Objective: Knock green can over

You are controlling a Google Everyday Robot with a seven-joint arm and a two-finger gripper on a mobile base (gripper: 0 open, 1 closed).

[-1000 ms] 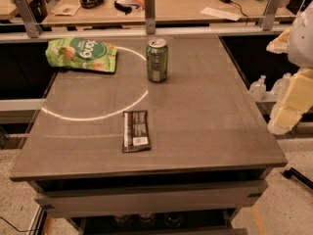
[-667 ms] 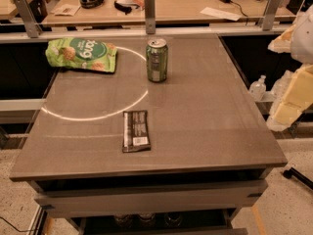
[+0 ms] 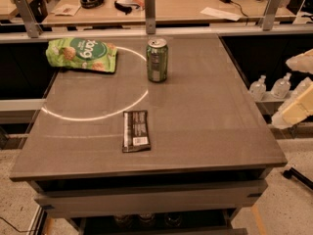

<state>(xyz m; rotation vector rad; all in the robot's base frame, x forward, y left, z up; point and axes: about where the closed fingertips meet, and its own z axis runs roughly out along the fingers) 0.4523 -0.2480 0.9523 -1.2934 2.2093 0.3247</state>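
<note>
The green can (image 3: 157, 60) stands upright on the grey counter (image 3: 215, 116), toward the far edge and about midway across, with its silver top and pull-tab facing up. A thin bright arc of light (image 3: 98, 116) curves over the surface and passes just beside the can's base. To the can's left, near the far left corner, a flat green snack bag (image 3: 82, 55) lies well apart from it. Closer to the front edge, a dark wrapped bar (image 3: 135, 137) lies flat, also apart from the can. The gripper (image 3: 295, 110) shows only as pale, partly cut-off shapes at the right edge of the view, off the counter's right side and well away from the can, touching nothing on the surface; whether it is open or closed I cannot tell. Small clear bottles (image 3: 281, 86) sit on a low shelf beside it.
</note>
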